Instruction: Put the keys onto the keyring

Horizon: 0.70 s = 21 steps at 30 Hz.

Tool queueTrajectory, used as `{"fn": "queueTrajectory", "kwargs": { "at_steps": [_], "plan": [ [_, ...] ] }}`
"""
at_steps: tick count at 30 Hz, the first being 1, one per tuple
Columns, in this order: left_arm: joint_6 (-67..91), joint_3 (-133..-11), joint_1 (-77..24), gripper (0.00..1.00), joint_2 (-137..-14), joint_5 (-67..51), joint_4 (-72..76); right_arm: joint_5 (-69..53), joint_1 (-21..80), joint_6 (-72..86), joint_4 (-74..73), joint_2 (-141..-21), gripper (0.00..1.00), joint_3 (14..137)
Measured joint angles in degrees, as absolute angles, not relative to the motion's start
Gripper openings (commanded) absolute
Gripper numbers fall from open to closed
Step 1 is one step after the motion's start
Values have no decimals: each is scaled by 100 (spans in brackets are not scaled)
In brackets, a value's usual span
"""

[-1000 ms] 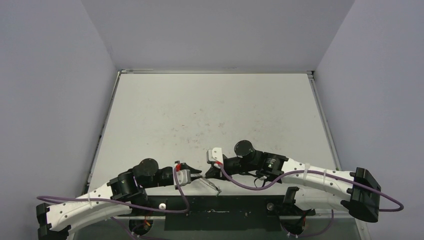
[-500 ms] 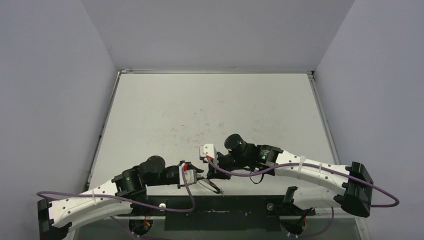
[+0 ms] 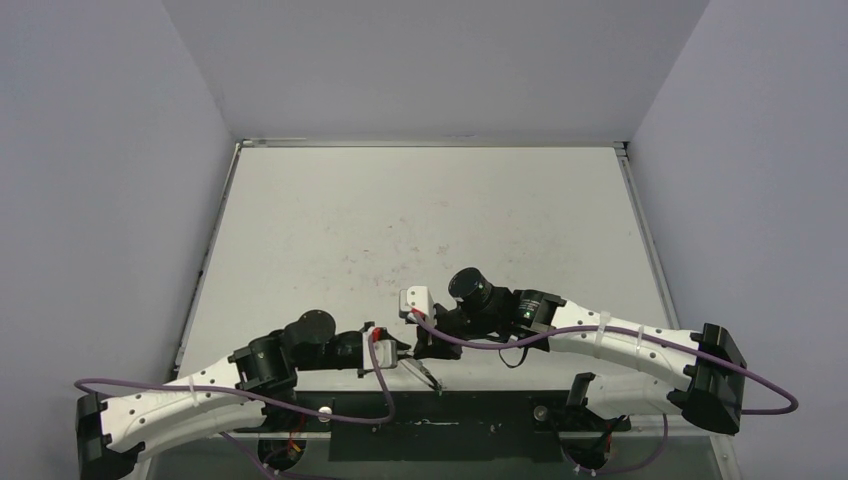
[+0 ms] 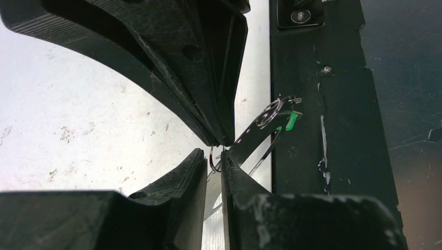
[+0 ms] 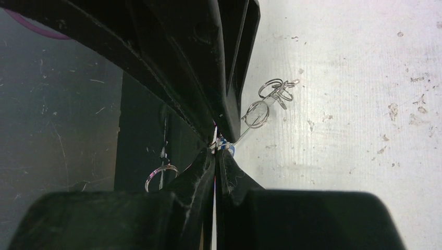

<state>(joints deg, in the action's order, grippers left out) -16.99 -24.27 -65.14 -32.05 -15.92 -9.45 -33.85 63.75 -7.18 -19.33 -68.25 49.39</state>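
My two grippers meet tip to tip near the table's front edge, the left gripper beside the right gripper. In the left wrist view the left gripper is all but shut, with a thin loop of wire pinched between its tips. From there the keyring slants away toward the black strip. A green key tag hangs at its far end. In the right wrist view the right gripper is shut at the blue key, whose tag peeks out beside the tips.
Small split rings hang over the white table just past the right gripper's tips. Another ring hangs over the black strip along the table's front edge. Purple cables trail from both arms.
The right wrist has moved left toward the left gripper. The left arm has reached a little further right. The tips stay together over the same spot.
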Motion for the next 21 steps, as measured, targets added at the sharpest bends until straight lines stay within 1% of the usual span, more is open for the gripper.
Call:
{"fn": "queueTrajectory", "kwargs": {
  "at_steps": [3,5,7,9,11,12,18,19,21],
  "plan": [
    [-1695,-2427,-6514,18,-3319,-1636,-845,-3387,6375,-681,-1887,-6825,0,4939],
    [-1695,-2427,-6514,16,-3382,-1656,-823,-3387,6375,-676,-1892,-6825,0,4939],
    [-1699,-2427,-6514,10,-3441,-1675,-801,-3385,6375,-679,-1898,-6825,0,4939],
    [-1704,-2427,-6514,0,-3468,-1682,-799,-3382,6375,-679,-1900,-6825,0,4939],
    [-1710,-2427,-6514,0,-3474,-1675,-805,-3382,6375,-685,-1918,-6825,0,4939],
    [-1715,-2427,-6514,0,-3472,-1671,-810,-3382,6377,-690,-1920,-6825,2,4939],
    [-1710,-2425,-6514,0,-3382,-1627,-847,-3301,6377,-683,-1883,-6803,37,4939],
    [-1695,-2421,-6514,0,-3352,-1616,-834,-3256,6377,-679,-1852,-6779,42,4939],
    [-1656,-2366,-6514,0,-3227,-1557,-738,-3153,6377,-679,-1761,-6678,46,4928]
  ]
}}
